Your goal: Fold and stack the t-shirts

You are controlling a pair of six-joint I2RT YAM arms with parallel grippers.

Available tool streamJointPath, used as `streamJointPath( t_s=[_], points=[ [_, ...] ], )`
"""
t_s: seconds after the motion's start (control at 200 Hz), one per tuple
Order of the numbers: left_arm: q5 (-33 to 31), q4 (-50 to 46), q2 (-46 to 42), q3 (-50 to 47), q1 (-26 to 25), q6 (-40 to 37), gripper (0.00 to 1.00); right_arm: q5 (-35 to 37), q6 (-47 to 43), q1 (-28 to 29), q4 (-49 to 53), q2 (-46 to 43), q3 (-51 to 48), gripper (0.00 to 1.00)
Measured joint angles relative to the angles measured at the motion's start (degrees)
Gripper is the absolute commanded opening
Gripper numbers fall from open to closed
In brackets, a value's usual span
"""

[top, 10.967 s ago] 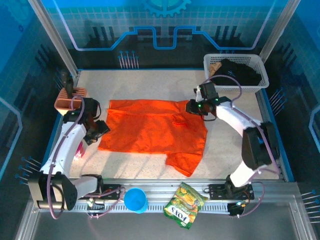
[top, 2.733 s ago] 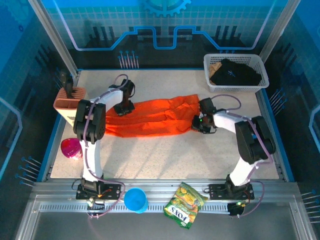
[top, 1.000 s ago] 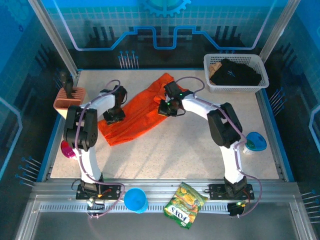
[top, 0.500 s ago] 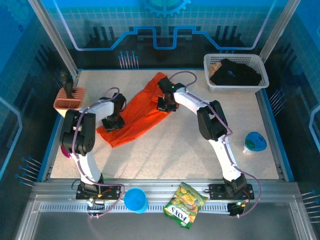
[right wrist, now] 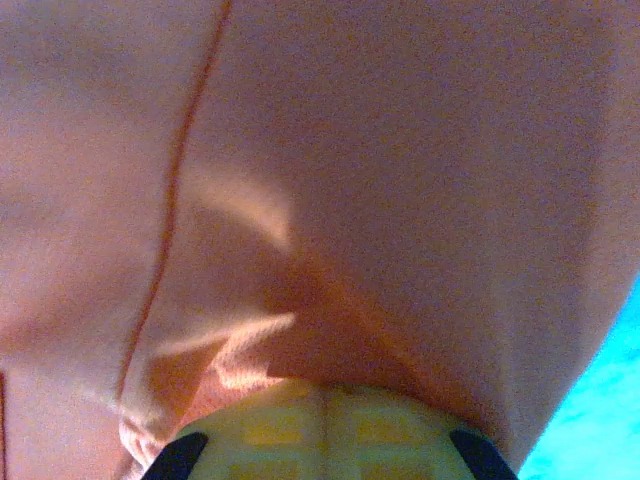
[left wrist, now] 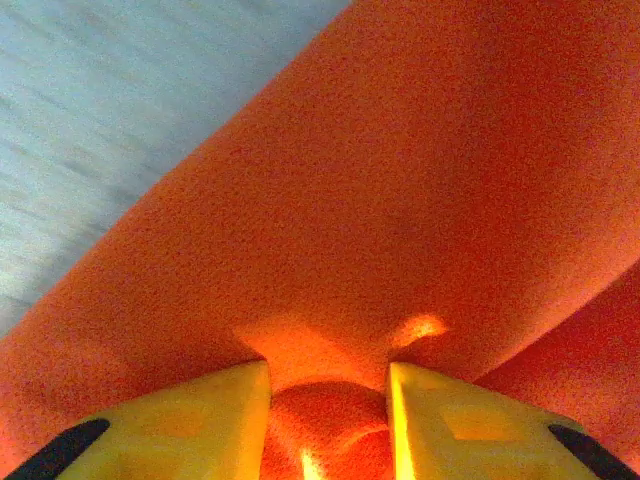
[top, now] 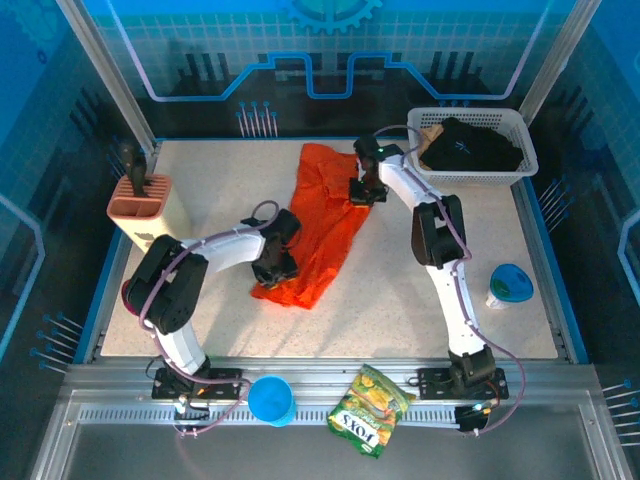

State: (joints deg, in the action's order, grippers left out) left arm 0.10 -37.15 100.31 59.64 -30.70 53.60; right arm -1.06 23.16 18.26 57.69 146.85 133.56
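Ideally, left fingers (top: 277,264) and right fingers (top: 362,191), only the right ones pinching the orange t-shirt (top: 326,215), should pull it taut before lowering.

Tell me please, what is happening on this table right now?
The robot is handling one orange t-shirt. It lies bunched in a long strip across the middle of the table, running from far to near. The left tool is open on its near end, and the right tool is shut on its far right edge. A black t-shirt sits in the white basket at the far right corner. Nothing is stacked yet.
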Motion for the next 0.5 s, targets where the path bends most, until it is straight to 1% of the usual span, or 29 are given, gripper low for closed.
streamJointPath(
  t_s=[0.125, 0.215, 0.29, 0.335, 0.385, 0.44, 0.5],
  points=[
    [2.4, 1.5, 0.4, 1.0, -4.5, 4.7, 0.38, 0.5, -5.8, -4.2, 2.6, 4.0, 7.6, 0.03],
    [3.4, 1.5, 1.9, 3.7, -6.2, 6.6, 0.38, 0.5, -9.6, -7.1, 3.3, 5.4, 10.5, 0.05],
    [3.9, 1.5, 3.6, 6.6, -6.8, 7.4, 0.38, 0.4, -12.2, -8.7, 3.8, 5.4, 10.5, 0.13],
    [3.9, 1.5, 4.1, 8.1, -7.0, 7.6, 0.39, 0.1, -13.7, -9.2, 2.8, 4.0, 7.9, 0.19],
    [3.8, 1.1, 4.3, 9.7, -7.0, 7.7, 0.4, -0.3, -15.3, -9.2, 1.7, 1.0, 2.7, 0.25],
    [3.8, 0.1, 4.3, 11.9, -7.0, 7.5, 0.41, -0.7, -16.9, -8.5, 0.0, -4.1, -5.1, 0.31],
    [3.6, -1.2, 4.3, 14.8, -7.0, 6.6, 0.43, -0.7, -17.7, -7.2, -1.4, -10.7, -13.1, 0.35]
  ],
)
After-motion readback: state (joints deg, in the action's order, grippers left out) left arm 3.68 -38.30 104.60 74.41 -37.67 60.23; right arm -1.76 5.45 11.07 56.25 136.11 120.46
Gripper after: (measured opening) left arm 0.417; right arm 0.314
